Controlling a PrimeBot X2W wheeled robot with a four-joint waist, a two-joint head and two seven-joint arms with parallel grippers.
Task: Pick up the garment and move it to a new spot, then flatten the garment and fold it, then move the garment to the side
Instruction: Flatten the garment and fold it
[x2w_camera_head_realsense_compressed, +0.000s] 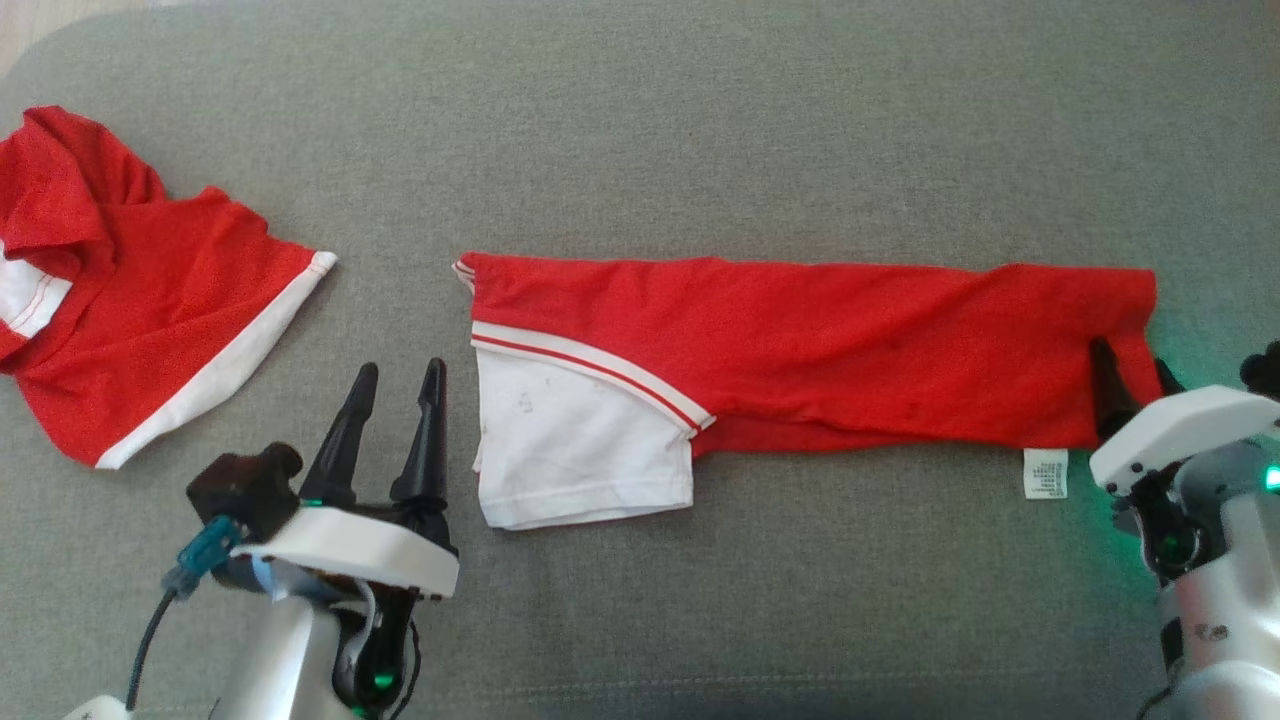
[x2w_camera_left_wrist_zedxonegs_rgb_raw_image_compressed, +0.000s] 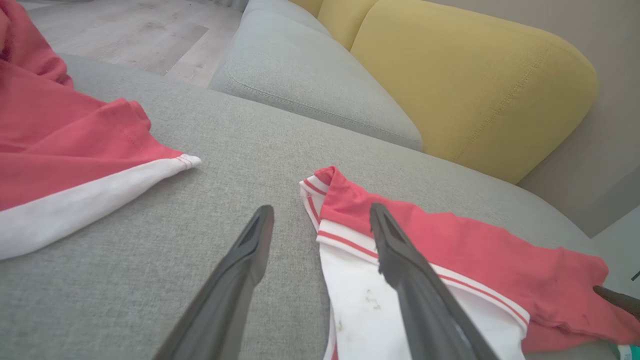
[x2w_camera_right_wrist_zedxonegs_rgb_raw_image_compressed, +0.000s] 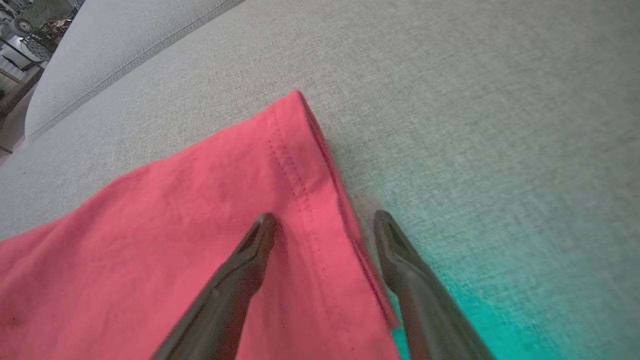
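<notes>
Colours: garment (x2w_camera_head_realsense_compressed: 850, 340) red, sleeve (x2w_camera_head_realsense_compressed: 580, 450) white with red-white striped trim; second garment (x2w_camera_head_realsense_compressed: 150, 290) red, white hem; sofa (x2w_camera_head_realsense_compressed: 700, 130) grey.

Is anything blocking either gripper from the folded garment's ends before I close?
Nothing visible. The left gripper hangs open beside the white sleeve of the garment, with only bare cushion between. The right gripper, open, straddles the red hem. The second red garment lies apart, far left.

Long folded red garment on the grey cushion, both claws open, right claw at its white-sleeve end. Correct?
No. The right claw is at the garment's plain red hem end; the white sleeve is by the left claw, as the head view shows. The rest holds.
</notes>
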